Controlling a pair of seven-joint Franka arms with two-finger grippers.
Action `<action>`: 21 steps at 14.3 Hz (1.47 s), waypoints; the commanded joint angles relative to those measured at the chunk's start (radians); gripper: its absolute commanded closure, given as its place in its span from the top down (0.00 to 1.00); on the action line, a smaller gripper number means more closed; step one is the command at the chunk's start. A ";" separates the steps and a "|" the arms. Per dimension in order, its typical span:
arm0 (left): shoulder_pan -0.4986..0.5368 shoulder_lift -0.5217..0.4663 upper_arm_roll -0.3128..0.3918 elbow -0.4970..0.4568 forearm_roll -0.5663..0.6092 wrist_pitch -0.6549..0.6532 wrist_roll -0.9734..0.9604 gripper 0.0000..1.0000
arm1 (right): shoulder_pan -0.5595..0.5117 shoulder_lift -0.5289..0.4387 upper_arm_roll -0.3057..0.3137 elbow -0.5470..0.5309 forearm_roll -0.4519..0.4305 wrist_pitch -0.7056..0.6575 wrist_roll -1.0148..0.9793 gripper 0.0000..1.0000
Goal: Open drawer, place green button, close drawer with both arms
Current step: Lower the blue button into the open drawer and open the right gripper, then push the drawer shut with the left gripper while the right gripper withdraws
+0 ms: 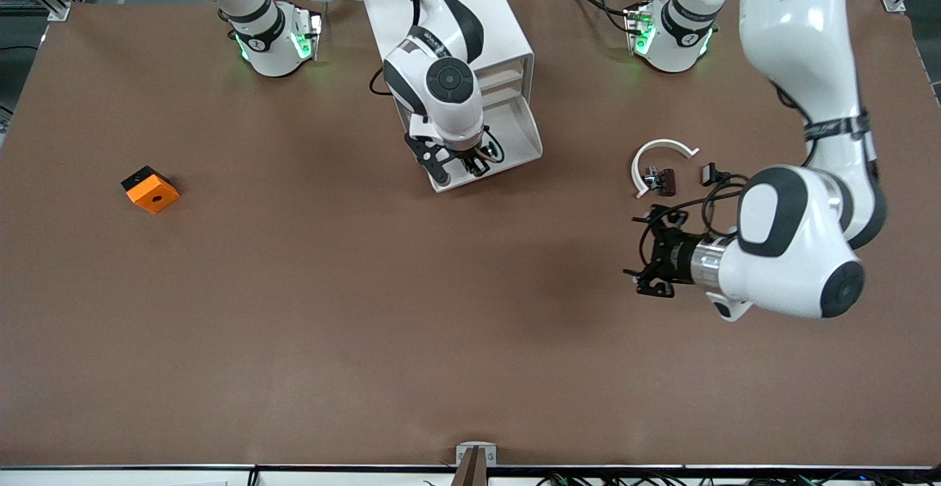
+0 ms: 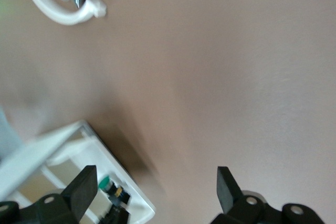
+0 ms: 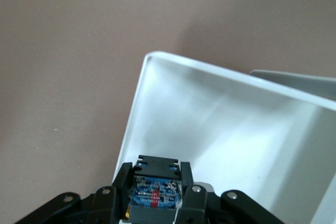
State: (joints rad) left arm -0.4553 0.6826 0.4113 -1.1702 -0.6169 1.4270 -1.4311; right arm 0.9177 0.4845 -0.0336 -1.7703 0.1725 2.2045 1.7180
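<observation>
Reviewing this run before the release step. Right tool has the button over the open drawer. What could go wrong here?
1. The right tool holds the button close to the drawer front wall; dropped there, it might bounce out.
2. Left tool moves open over the table; its closing path passes the curved white part.

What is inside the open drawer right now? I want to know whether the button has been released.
The right gripper holds the button over the drawer, whose visible floor is bare; the part beneath the gripper is hidden.

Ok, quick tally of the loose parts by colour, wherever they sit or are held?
Green-capped: 1, the button, held by the right gripper over the open drawer
Orange: 1, block
Dark brown with white strip: 1, part
White: 1, curved part
Brown and metal: 1, part
Total: 5
</observation>
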 commanded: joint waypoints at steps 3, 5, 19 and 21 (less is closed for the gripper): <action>-0.019 -0.074 0.003 -0.029 0.227 0.013 0.385 1.00 | 0.026 -0.012 -0.011 -0.018 0.019 0.011 0.019 0.12; -0.039 -0.098 0.001 -0.034 0.287 0.015 0.565 1.00 | 0.030 -0.012 -0.012 -0.014 0.018 0.011 0.019 0.74; -0.166 -0.060 -0.183 -0.267 0.293 0.413 0.682 1.00 | -0.264 -0.236 -0.022 0.388 0.008 -0.689 -0.334 1.00; -0.224 -0.016 -0.186 -0.267 0.252 0.435 0.478 1.00 | -0.357 -0.297 -0.022 0.387 0.008 -0.767 -0.522 1.00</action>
State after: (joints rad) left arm -0.6211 0.6471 0.2202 -1.4215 -0.3402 1.8285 -0.8214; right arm 0.6457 0.2557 -0.0714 -1.3656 0.1726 1.4913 1.3480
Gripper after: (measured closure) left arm 0.000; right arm 0.000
